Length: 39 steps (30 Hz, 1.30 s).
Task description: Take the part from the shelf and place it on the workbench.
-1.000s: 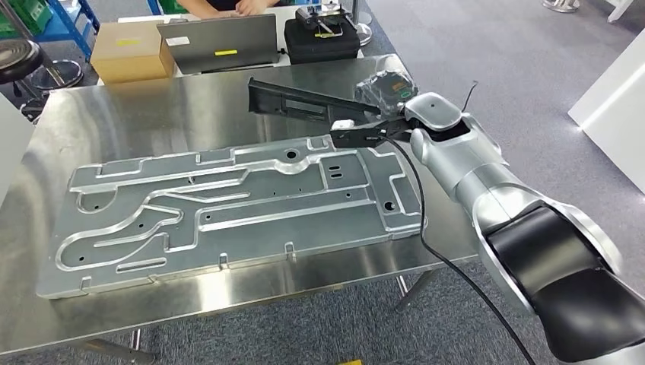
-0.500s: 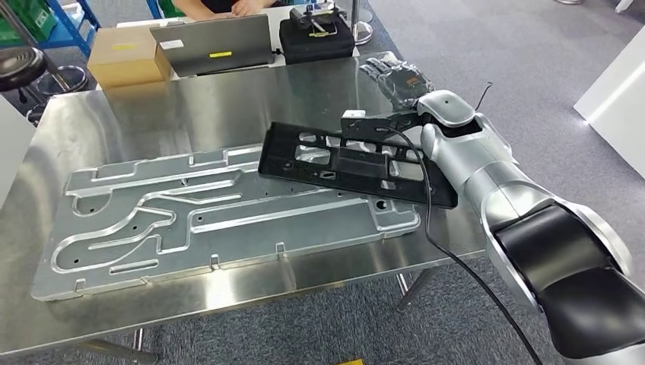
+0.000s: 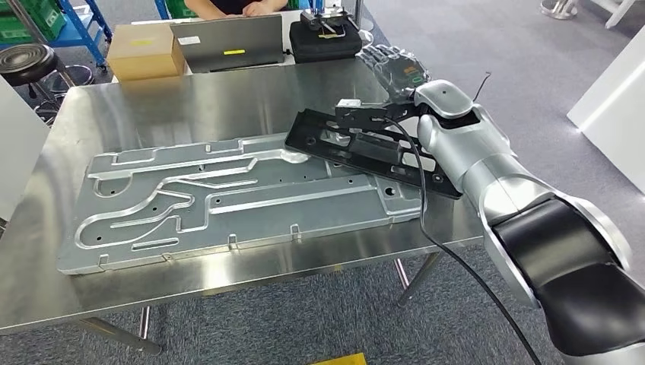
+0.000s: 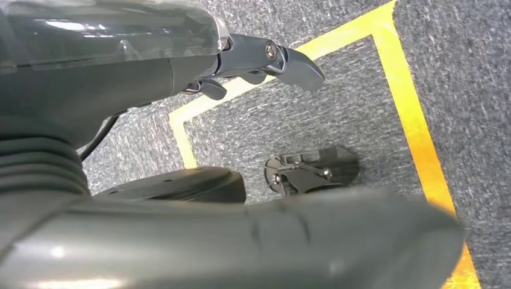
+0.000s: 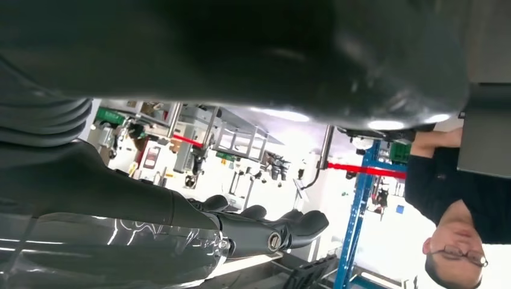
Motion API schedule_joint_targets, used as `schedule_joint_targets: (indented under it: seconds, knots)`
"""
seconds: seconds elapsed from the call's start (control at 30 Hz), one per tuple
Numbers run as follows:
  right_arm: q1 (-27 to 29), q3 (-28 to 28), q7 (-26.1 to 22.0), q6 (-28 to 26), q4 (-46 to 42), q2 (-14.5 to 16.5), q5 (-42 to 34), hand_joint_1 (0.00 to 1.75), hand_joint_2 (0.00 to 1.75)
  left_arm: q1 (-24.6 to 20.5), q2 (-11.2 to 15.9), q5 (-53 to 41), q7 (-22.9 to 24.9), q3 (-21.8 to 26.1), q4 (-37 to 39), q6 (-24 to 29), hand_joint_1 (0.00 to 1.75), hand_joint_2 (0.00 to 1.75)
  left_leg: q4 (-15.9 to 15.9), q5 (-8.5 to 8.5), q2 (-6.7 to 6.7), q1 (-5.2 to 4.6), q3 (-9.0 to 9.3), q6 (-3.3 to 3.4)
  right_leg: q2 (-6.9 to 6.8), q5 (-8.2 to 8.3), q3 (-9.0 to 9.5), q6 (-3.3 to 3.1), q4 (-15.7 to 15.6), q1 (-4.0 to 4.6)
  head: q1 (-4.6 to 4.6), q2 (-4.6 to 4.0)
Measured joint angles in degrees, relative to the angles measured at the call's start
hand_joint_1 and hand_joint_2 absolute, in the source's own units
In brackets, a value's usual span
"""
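Fingers (image 3: 384,65) of my right hand (image 3: 395,72) spread, holding nothing; black part (image 3: 365,152) lies beside it on plate (image 3: 228,198); left hand (image 4: 259,60) loosely apart, empty; no legible writing.

Right arm (image 3: 487,163) extended forward, right hand (image 3: 395,68) spread, empty; left hand (image 4: 265,60) hung downward, fingers apart.

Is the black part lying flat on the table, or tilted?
Tilted: the black part leans across the aluminium plate edge, one end lower than the other.
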Motion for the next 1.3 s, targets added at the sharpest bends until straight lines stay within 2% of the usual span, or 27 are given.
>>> schedule_joint_targets:
  seconds: [0.1, 0.13, 0.17, 0.2, 0.23, 0.27, 0.33, 0.4, 0.47, 0.5, 0.53, 0.6, 0.63, 0.67, 0.7, 0.77, 0.83, 0.9, 0.97, 1.0, 1.07, 1.13, 1.17, 1.2, 1.23, 1.27, 1.3]
  knots:
    - [-0.3, -0.2, 0.2, -0.3, 0.2, -0.5, 0.0, 0.00, 0.00, 0.0, 0.0, 0.0, -0.1, 0.0, 0.0, -0.3, 0.00, 0.00, -0.1, 1.79, 0.12, -0.11, -2.12, 0.71, -0.03, -8.19, -3.11, 0.39, 9.9, -0.09, 0.00, 0.00]
    - [-0.3, -0.3, 0.4, -0.5, 0.3, -0.6, 0.1, 0.00, 0.00, 0.1, 0.0, 0.0, -0.1, 0.0, 0.0, -0.3, 0.00, 0.00, 0.0, 2.33, 0.13, -0.26, -2.90, 0.76, -0.03, -9.91, -3.79, 0.42, 13.4, -0.08, 0.00, 0.00]
    - [-0.3, -0.4, 0.6, -0.6, 0.4, -0.8, 0.2, 0.00, 0.00, 0.1, 0.0, 0.0, -0.2, 0.0, 0.0, -0.4, 0.00, 0.00, 0.0, 2.88, 0.15, -0.43, -3.67, 0.80, -0.03, -10.43, -3.72, 0.36, 15.4, -0.05, 0.00, 0.00]
    - [-0.3, -0.4, 0.9, -0.8, 0.5, -1.0, 0.3, 0.00, 0.00, 0.1, 0.0, 0.0, -0.3, 0.0, 0.0, -0.4, 0.00, 0.00, 0.0, 3.41, 0.16, -0.60, -4.41, 0.84, -0.03, -9.84, -2.59, 0.15, 15.3, 0.05, 0.00, 0.00]
    - [-0.3, -0.5, 1.2, -1.0, 0.5, -1.4, 0.6, 0.00, 0.00, 0.1, 0.0, 0.0, -0.4, 0.0, 0.0, -0.5, 0.00, 0.00, 0.0, 3.94, 0.13, -0.77, -5.05, 0.85, -0.02, -8.61, -0.38, -0.23, 13.1, 0.23, 0.00, 0.00]
    - [-0.4, -0.6, 1.6, -1.3, 0.5, -2.0, 0.9, 0.00, 0.00, 0.1, 0.0, 0.1, -0.5, 0.1, 0.0, -0.5, 0.00, 0.00, 0.0, 4.42, 0.08, -0.90, -5.56, 0.86, -0.01, -7.63, 2.70, -0.84, 9.3, 0.55, 0.00, 0.00]
    - [-0.8, -0.8, 2.0, -2.2, 0.4, -3.5, 1.4, 0.00, 0.00, 0.2, -0.1, 0.3, -0.7, 0.2, 0.0, -0.6, 0.00, 0.00, -0.1, 5.35, -0.08, -1.04, -6.23, 0.60, -0.17, -7.37, 8.12, -1.92, 1.5, 1.20, 0.01, 0.00]
    - [-1.2, -0.9, 2.3, -3.4, 0.3, -5.1, 1.9, 0.00, 0.00, 0.4, -0.1, 0.4, -0.7, 0.2, 0.0, -0.6, 0.00, 0.00, -0.4, 6.28, -0.14, -0.79, -6.38, 0.03, -0.38, -7.54, 9.84, -2.41, -1.8, 1.71, 0.01, 0.00]
    - [-1.1, -1.0, 2.7, -5.3, 0.3, -7.0, 2.4, 0.00, 0.00, 0.7, -0.1, 0.4, -0.7, 0.4, 0.0, -0.7, 0.00, 0.00, -0.8, 6.58, -0.08, -0.71, -6.50, -0.57, -0.61, -6.19, 9.67, -2.80, -2.7, 1.61, 0.02, 0.00]
    - [-0.8, -1.1, 2.8, -6.7, 0.1, -8.2, 2.4, 0.00, 0.00, 0.8, -0.1, 0.5, -0.6, 0.5, 0.0, -0.7, 0.00, 0.00, -0.2, 5.51, -0.03, -0.77, -6.85, -0.84, -0.80, -5.41, 9.46, -3.04, -3.3, 1.40, 0.02, 0.00]
    - [-0.1, -1.4, 2.4, -8.5, -0.2, -9.7, 2.3, 0.00, 0.00, 0.9, -0.1, 0.6, -0.7, 0.7, 0.0, -0.7, 0.00, 0.00, 1.5, 3.40, 0.03, -0.78, -7.45, -1.12, -1.02, -4.60, 9.07, -3.19, -3.8, 1.13, 0.02, 0.00]
    - [2.3, -2.6, 1.0, -12.6, -1.3, -13.2, 1.2, 0.00, 0.00, 1.2, 0.0, 1.1, -1.0, 1.1, 0.0, -0.7, 0.00, 0.00, 8.3, -2.41, 0.08, -0.42, -9.15, -1.70, -1.49, -3.28, 7.76, -3.21, -4.0, 0.94, 0.02, 0.00]
    - [3.9, -3.3, 0.1, -14.4, -1.8, -15.0, 0.5, 0.00, 0.00, 1.4, 0.1, 1.3, -1.1, 1.3, 0.0, -0.7, 0.00, 0.00, 12.2, -4.35, 0.09, -0.18, -9.80, -2.02, -1.69, -2.68, 6.96, -3.06, -3.9, 0.86, 0.02, 0.00]
    - [5.5, -4.1, -0.7, -15.7, -2.3, -16.6, -0.1, 0.00, 0.00, 1.6, 0.2, 1.5, -1.2, 1.4, 0.0, -0.7, 0.00, 0.00, 14.9, -4.91, 0.11, 0.07, -9.89, -2.36, -1.86, -2.08, 6.09, -2.85, -3.8, 0.74, 0.02, 0.00]
    - [6.9, -4.7, -1.1, -16.5, -2.7, -17.9, -0.5, 0.00, 0.00, 1.7, 0.3, 1.6, -1.2, 1.5, 0.0, -0.7, 0.00, 0.00, 15.9, -4.18, 0.12, 0.30, -9.18, -2.69, -1.92, -1.49, 5.13, -2.61, -3.6, 0.56, 0.02, 0.00]
    - [9.7, -6.0, -1.4, -18.0, -3.9, -20.3, -1.3, 0.00, 0.00, 1.8, 0.5, 1.8, -1.4, 1.7, 0.0, -0.7, 0.00, 0.00, 11.9, -1.39, 0.12, 0.78, -4.89, -3.23, -1.75, -0.44, 3.19, -1.96, -2.9, 0.11, 0.02, 0.00]
    - [14.2, -7.9, -1.4, -20.9, -6.4, -22.9, -3.0, 0.00, 0.00, 1.7, 0.5, 1.9, -1.8, 1.9, 0.0, -0.7, 0.00, 0.00, 4.3, -1.78, -0.14, 0.95, 0.90, -3.19, -1.58, 0.27, 1.90, -1.19, -2.1, -0.02, 0.03, 0.00]
    - [20.9, -11.3, -2.0, -25.2, -9.5, -25.5, -5.8, 0.00, 0.00, 1.6, 0.6, 2.1, -2.1, 2.1, 0.0, -0.6, 0.00, 0.00, 0.2, -3.34, -0.56, 0.81, 3.47, -2.40, -1.85, 0.93, 1.81, -0.32, -1.9, 0.17, 0.05, 0.00]
    - [28.6, -16.0, -3.5, -29.6, -12.1, -26.8, -8.8, 0.00, 0.00, 1.8, 0.6, 2.1, -2.3, 2.3, 0.0, -0.4, 0.00, 0.00, -0.2, -2.71, -0.71, 0.84, 2.93, -1.24, -2.00, 1.55, 2.04, 0.55, -2.3, 0.11, 0.07, 0.00]
    - [32.5, -18.6, -4.5, -31.2, -13.1, -27.0, -9.8, 0.00, 0.00, 1.8, 0.7, 2.1, -2.3, 2.4, 0.0, -0.3, 0.00, 0.00, -0.3, -2.06, -0.67, 0.87, 2.46, -0.68, -1.77, 0.71, 1.77, 0.88, -2.0, -0.04, 0.06, 0.00]
    - [40.0, -24.3, -7.0, -32.7, -15.4, -26.7, -10.5, 0.00, 0.00, 1.8, 0.8, 2.0, -2.3, 2.5, 0.0, -0.1, 0.00, 0.00, -0.5, -0.52, -0.57, 0.84, 1.01, 0.17, -1.06, -4.23, 0.31, 1.28, 1.8, -0.26, 0.07, 0.00]
    - [47.5, -31.9, -10.8, -33.1, -18.0, -24.6, -10.4, 0.00, 0.00, 1.7, 0.9, 1.9, -2.3, 2.5, 0.0, 0.1, 0.00, 0.00, -0.5, 0.91, -0.61, 0.57, -0.81, 0.52, -0.58, -9.91, -1.31, 1.43, 9.2, -0.25, 0.07, 0.00]
    - [51.1, -36.2, -13.0, -33.2, -19.1, -22.6, -10.2, 0.00, 0.00, 1.7, 0.9, 1.8, -2.3, 2.5, 0.0, 0.2, 0.00, 0.00, -0.5, 1.57, -0.64, 0.43, -1.72, 0.57, -0.45, -10.90, -1.52, 1.43, 12.3, -0.23, 0.07, 0.00]
    - [54.3, -40.6, -14.9, -33.3, -19.7, -20.2, -10.1, 0.00, 0.00, 1.7, 1.0, 1.8, -2.3, 2.5, 0.0, 0.3, 0.00, 0.00, -0.4, 2.22, -0.65, 0.29, -2.66, 0.55, -0.38, -10.55, -1.04, 1.35, 14.0, -0.22, 0.07, 0.00]
    - [56.9, -44.8, -16.4, -33.3, -19.8, -17.4, -10.5, 0.00, 0.00, 1.7, 1.1, 1.7, -2.3, 2.5, 0.0, 0.4, 0.00, 0.00, -0.4, 2.86, -0.66, 0.15, -3.57, 0.48, -0.37, -9.22, 0.34, 1.18, 13.8, -0.24, 0.07, 0.00]
    - [58.9, -48.6, -17.6, -33.2, -19.5, -14.7, -11.4, 0.00, 0.00, 1.7, 1.1, 1.7, -2.3, 2.5, 0.0, 0.5, 0.00, 0.00, -0.4, 3.49, -0.65, 0.01, -4.42, 0.35, -0.37, -7.86, 2.76, 0.91, 11.5, -0.23, 0.07, 0.00]
    - [60.5, -52.2, -18.6, -32.6, -18.7, -12.2, -13.0, 0.00, 0.00, 1.7, 1.1, 1.7, -2.3, 2.5, 0.0, 0.6, 0.00, 0.00, -0.3, 4.09, -0.61, -0.14, -5.11, 0.16, -0.42, -7.58, 5.96, 0.52, 7.6, -0.17, 0.07, 0.00]
